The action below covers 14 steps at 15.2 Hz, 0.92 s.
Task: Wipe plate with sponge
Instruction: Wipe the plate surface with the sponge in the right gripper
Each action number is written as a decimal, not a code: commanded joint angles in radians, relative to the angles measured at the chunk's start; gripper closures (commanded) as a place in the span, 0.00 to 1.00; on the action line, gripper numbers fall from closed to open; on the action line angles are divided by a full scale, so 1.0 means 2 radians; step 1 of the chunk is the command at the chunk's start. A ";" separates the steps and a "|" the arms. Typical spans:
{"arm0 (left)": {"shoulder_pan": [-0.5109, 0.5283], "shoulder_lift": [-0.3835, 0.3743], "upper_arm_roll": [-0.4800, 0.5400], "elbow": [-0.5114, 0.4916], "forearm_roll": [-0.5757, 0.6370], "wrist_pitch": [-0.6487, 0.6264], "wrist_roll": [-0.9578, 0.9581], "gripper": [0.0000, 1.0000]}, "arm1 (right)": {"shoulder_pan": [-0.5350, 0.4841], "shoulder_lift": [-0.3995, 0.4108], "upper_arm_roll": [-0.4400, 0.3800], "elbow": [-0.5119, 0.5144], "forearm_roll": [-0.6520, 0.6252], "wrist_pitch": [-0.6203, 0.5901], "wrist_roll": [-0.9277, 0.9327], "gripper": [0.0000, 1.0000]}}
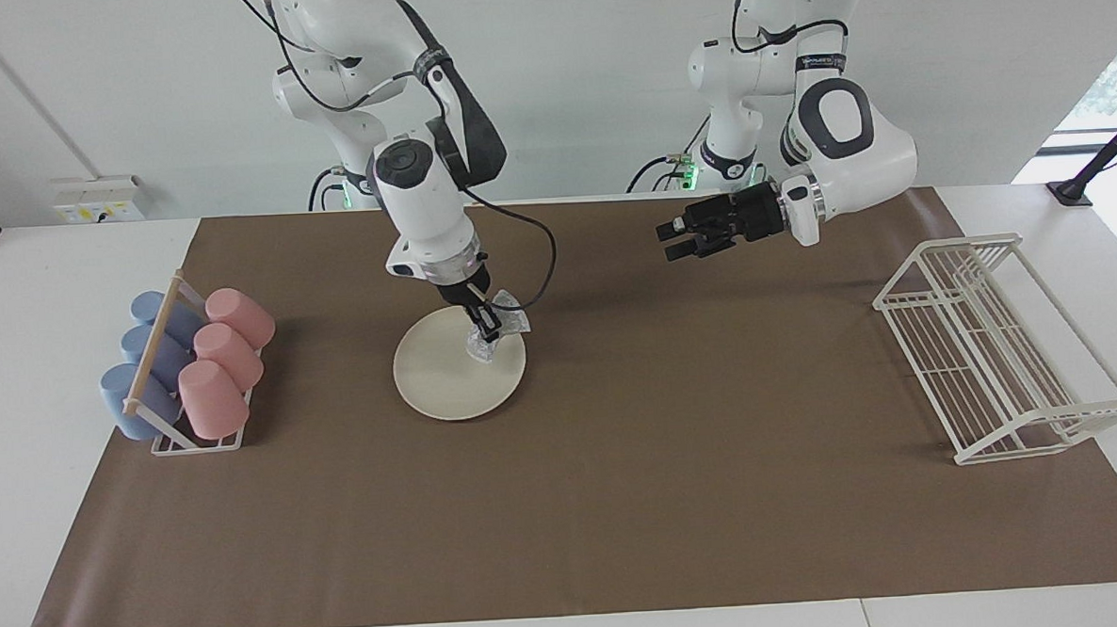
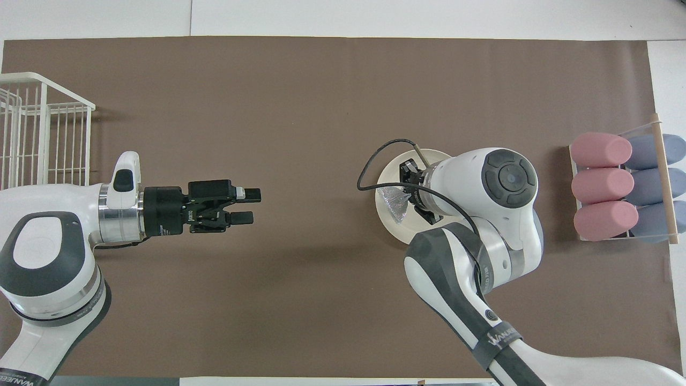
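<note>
The cream-white plate (image 1: 439, 377) lies flat on the brown mat, toward the right arm's end of the table. My right gripper (image 1: 489, 331) is low over the plate and is shut on the sponge (image 1: 478, 348), a crumpled silvery pad. The sponge's lower end is still above the plate. In the overhead view the right arm hides most of the plate (image 2: 387, 219); the sponge (image 2: 394, 202) shows beside the right gripper (image 2: 417, 202). My left gripper (image 1: 668, 240) hangs open and holds nothing, above the mat at mid-table, pointing sideways toward the plate (image 2: 251, 206).
A rack of pink and blue cups (image 1: 193, 367) (image 2: 621, 185) stands at the right arm's end of the mat. A white wire dish rack (image 1: 994, 351) (image 2: 32, 128) stands at the left arm's end. The brown mat (image 1: 623, 499) covers most of the table.
</note>
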 commanded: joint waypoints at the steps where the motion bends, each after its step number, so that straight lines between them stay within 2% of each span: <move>1: 0.015 -0.001 0.003 -0.003 0.044 0.018 0.003 0.00 | -0.007 -0.019 0.006 -0.048 0.006 0.038 0.006 1.00; 4: 0.040 0.008 0.003 0.011 0.121 0.018 0.006 0.00 | -0.001 -0.018 0.007 -0.064 0.009 0.038 0.006 1.00; 8: 0.045 0.025 0.003 0.038 0.219 0.030 0.003 0.00 | -0.007 -0.009 0.006 -0.077 0.009 0.039 -0.010 1.00; 14: 0.046 0.027 0.006 0.038 0.232 0.047 -0.021 0.00 | -0.029 -0.005 0.007 -0.088 0.009 0.043 -0.068 1.00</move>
